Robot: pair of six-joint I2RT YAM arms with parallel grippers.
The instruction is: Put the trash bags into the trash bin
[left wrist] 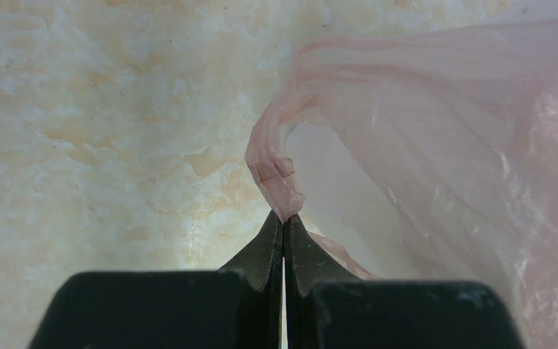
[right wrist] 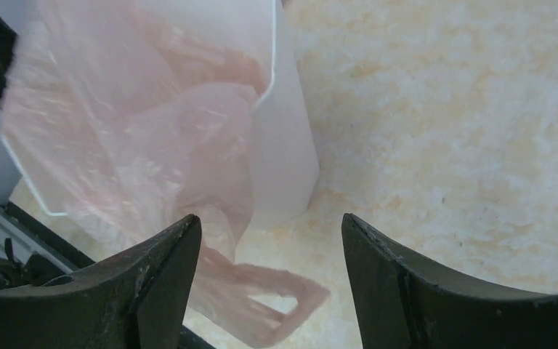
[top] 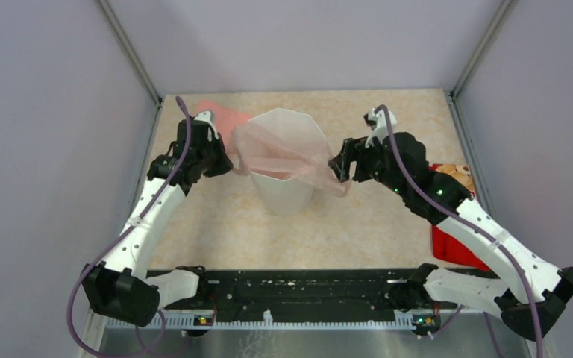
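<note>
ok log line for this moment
left fingers shut on trash bag | right fingers open | trash bag draped across trash bin mouth

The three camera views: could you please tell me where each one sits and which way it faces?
Top external: above and behind, looking down at the trash bin on the table; both arms show.
Left wrist: on the left arm, facing the trash bag; left gripper pinches it.
Right wrist: looks past the open right gripper at the bin.
Shared: all three show the bag.
</note>
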